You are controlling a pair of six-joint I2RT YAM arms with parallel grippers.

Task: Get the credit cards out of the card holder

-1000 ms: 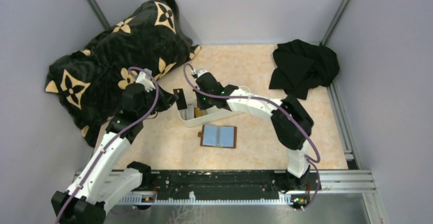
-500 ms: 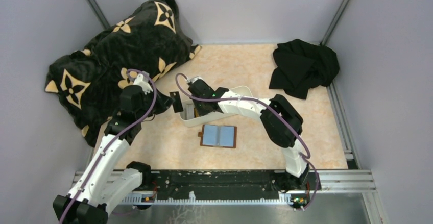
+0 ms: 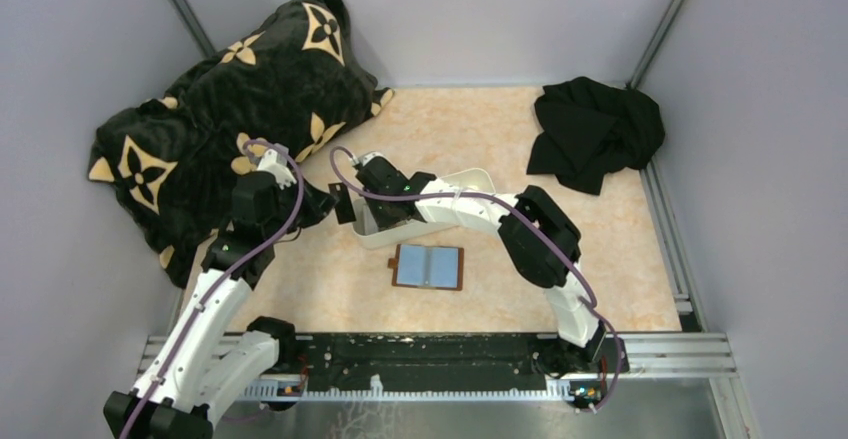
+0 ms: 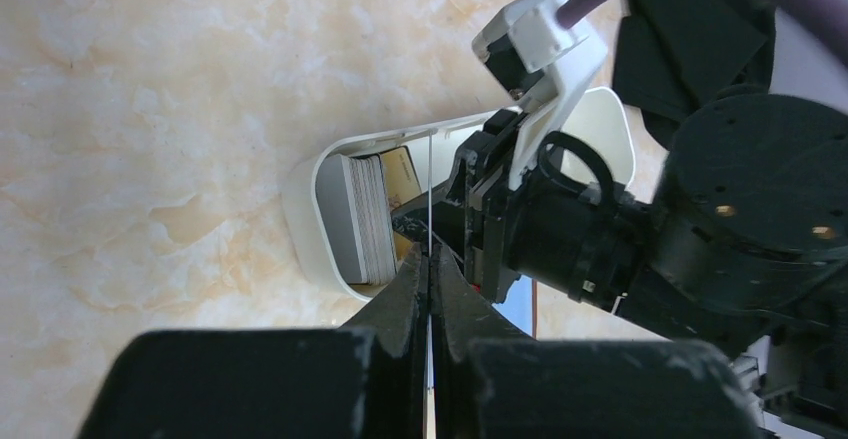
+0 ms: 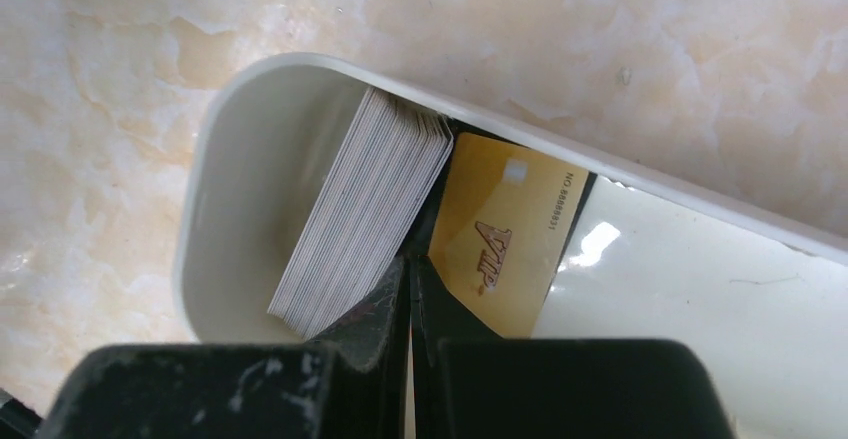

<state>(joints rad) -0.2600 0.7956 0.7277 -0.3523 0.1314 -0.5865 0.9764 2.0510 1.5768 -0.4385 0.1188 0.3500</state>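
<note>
Gold card (image 5: 505, 249) reads "VIP"; right fingers (image 5: 385, 294) pressed together, empty; left fingers (image 4: 408, 289) pinch dark card (image 3: 345, 202).

- Top external: high, behind the arm bases, looks down over the whole worktop (image 3: 620, 259).
- Left wrist: near, looks along left fingers (image 4: 400, 304) at the white tray (image 4: 300, 199) end.
- Right wrist: nearer, past right fingers (image 5: 375, 309) into that same tray end.

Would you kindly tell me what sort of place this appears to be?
Probably a robot test cell: plain grey panel walls enclose a marble-patterned table, with an aluminium rail at its near edge.
</note>
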